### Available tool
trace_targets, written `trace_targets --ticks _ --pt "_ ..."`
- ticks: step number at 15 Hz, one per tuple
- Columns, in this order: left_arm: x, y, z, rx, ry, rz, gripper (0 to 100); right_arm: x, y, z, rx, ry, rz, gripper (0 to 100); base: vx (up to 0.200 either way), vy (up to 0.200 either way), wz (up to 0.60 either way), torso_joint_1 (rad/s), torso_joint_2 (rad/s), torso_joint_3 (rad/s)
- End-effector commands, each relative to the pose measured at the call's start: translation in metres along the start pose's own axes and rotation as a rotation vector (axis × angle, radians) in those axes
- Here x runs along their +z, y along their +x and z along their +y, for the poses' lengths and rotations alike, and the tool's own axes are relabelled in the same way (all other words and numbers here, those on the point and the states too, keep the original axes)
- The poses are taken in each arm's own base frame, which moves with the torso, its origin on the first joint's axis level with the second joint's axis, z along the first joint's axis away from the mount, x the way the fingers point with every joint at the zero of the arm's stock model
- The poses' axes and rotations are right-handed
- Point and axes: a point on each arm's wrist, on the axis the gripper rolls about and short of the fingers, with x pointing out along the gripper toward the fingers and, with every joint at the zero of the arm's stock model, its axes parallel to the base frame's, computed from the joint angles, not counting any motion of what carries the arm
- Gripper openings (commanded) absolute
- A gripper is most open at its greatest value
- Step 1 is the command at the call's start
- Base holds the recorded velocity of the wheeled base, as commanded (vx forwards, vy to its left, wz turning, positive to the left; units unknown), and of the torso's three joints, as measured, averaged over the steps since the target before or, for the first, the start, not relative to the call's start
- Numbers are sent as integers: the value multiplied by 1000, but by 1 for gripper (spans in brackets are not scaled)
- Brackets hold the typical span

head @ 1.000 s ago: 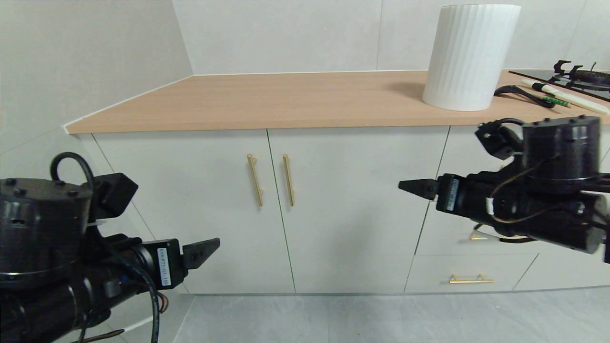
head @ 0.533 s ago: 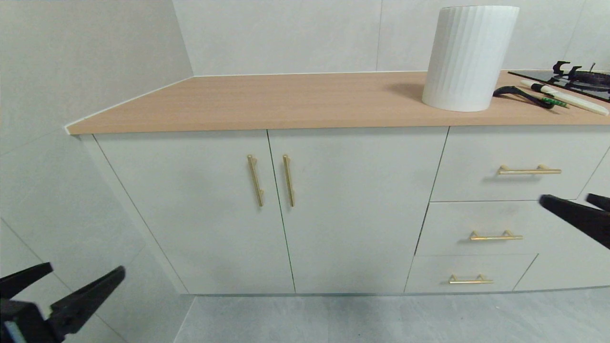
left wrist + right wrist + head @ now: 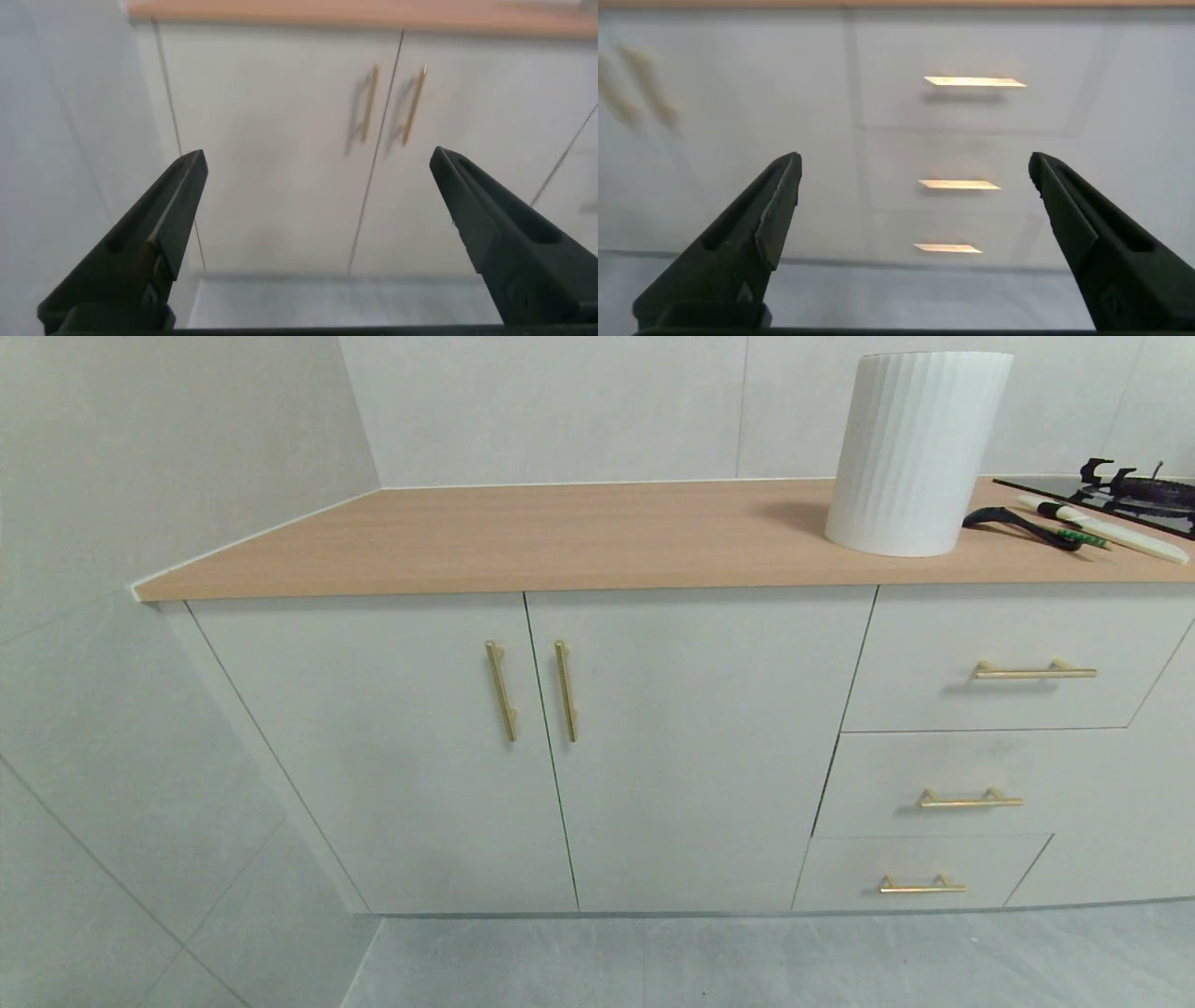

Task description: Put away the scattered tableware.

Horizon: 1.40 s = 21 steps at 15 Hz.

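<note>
**A:** How do the grippers stand?

**B:** The left gripper (image 3: 318, 159) is spread wide with nothing between its fingers. It faces the double cabinet doors (image 3: 280, 140), which carry two upright gold handles (image 3: 369, 98) side by side. The right gripper (image 3: 914, 159) is opened just as far and is also empty. It faces the three drawers (image 3: 971, 149), stacked one above another, each with a gold bar.

**A:** And the tableware?

**B:** It is up on the wooden countertop (image 3: 523, 532), at its right end. A black-handled utensil (image 3: 1022, 523) lies just right of the tall white ribbed cylinder (image 3: 920, 453). A green-handled piece (image 3: 1083, 537) and a long cream piece (image 3: 1111, 530) lie beside it, nearer the black stove (image 3: 1144, 490).

**A:** Do those three touch?

**B:** They lie close together, but I cannot tell whether they touch.
</note>
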Motion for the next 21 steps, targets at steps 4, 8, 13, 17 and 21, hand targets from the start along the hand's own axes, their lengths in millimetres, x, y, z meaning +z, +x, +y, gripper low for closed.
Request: trace_targets --ticks 4,8,13,17,21 --pt "-23 -27 -6 142 61 -92 100 -24 -33 6 -154 -6 -122 100 0 0 0 0 0 0" --pt "-63 -13 -2 181 62 50 100 -79 -6 11 -72 37 52 100 0 0 0 0 0 0" --pt "-104 -2 -1 132 70 130 100 -112 8 16 71 39 72 100 0 0 0 0 0 0" --pt "-108 -3 -3 30 73 171 100 -112 8 17 81 28 78 100 0 0 0 0 0 0" --pt "-108 -3 -3 30 73 171 100 -112 8 17 80 34 78 100 0 0 0 0 0 0"
